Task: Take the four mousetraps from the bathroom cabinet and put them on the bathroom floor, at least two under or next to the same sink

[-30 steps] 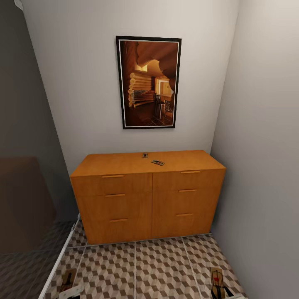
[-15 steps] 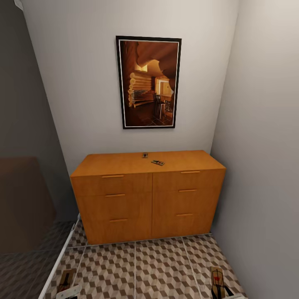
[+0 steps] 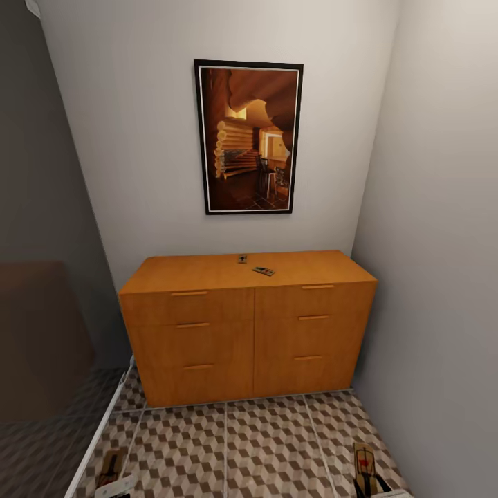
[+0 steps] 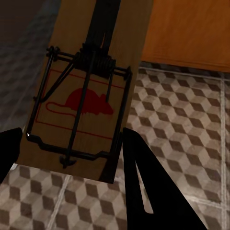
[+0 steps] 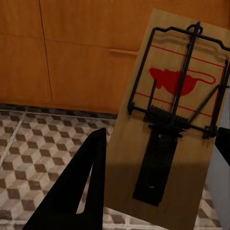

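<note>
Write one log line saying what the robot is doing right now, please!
left gripper: holds mousetrap | right gripper: holds mousetrap | cabinet top: two mousetraps | facing cabinet over bathroom floor

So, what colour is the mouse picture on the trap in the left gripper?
Red, on the brown mousetrap; the left wrist view shows it best.

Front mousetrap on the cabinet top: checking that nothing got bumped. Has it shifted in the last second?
No. The front mousetrap lies where it was on the cabinet, just right of the seam between its two halves.
</note>
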